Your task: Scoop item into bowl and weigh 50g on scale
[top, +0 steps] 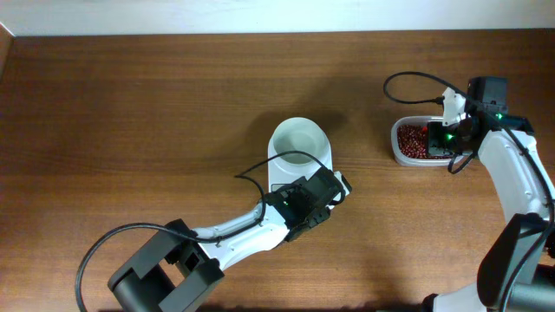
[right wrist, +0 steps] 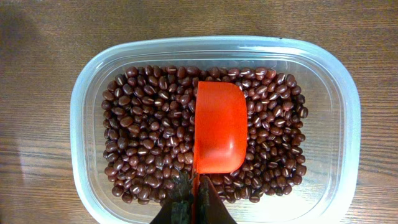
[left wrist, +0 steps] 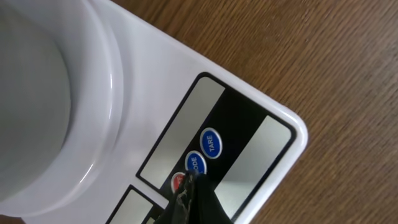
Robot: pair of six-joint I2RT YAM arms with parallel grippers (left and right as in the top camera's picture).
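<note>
The white bowl (top: pixel 299 141) is sitting on the scale (top: pixel 276 176), near the middle of the table (top: pixel 130 104). In the left wrist view the bowl is covering the back part of the scale, and its front panel is showing.

The left gripper (left wrist: pixel 188 186) is keeping its fingers pressed together. Their tip is touching the panel at the edge of the blue MODE button (left wrist: pixel 196 163), just beside a red button (left wrist: pixel 178 182). The TARE button (left wrist: pixel 211 142) is lying apart from the tip.

The beans (right wrist: pixel 143 137) are filling the bottom of a clear plastic container (right wrist: pixel 87 93), which is standing near the right edge of the table, well apart from the scale.

The right gripper (right wrist: pixel 194 193) is pinching the handle of an orange scoop (right wrist: pixel 221 134). The scoop is lying on the beans, near the middle of the container.
</note>
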